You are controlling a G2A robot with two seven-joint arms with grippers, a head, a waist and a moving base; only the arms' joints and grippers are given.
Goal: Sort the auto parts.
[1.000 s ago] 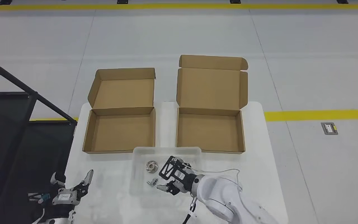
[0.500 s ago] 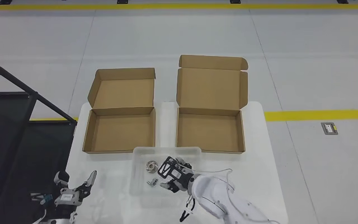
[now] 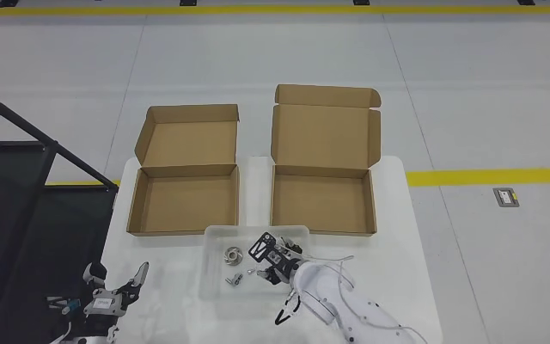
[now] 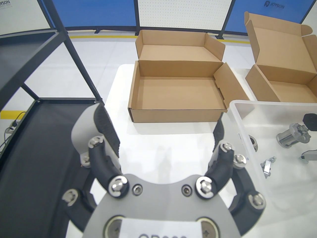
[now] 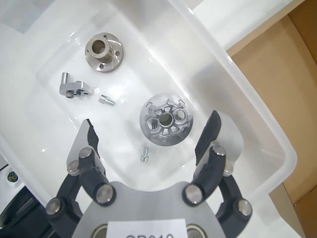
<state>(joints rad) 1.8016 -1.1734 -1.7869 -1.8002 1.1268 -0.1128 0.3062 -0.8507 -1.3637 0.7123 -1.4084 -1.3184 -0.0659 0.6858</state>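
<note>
Right wrist view sets the slotted round hub, flat with bore up, just beyond and between the right gripper's spread, empty fingers; the left gripper, also open, sits well apart.

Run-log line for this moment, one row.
right pincer: open above slotted disc in clear bin | left pincer: open beside bin | small box, large box: empty

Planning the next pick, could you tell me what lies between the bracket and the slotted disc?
A small screw, nearer the bracket than the disc; the right wrist view shows it.
</note>
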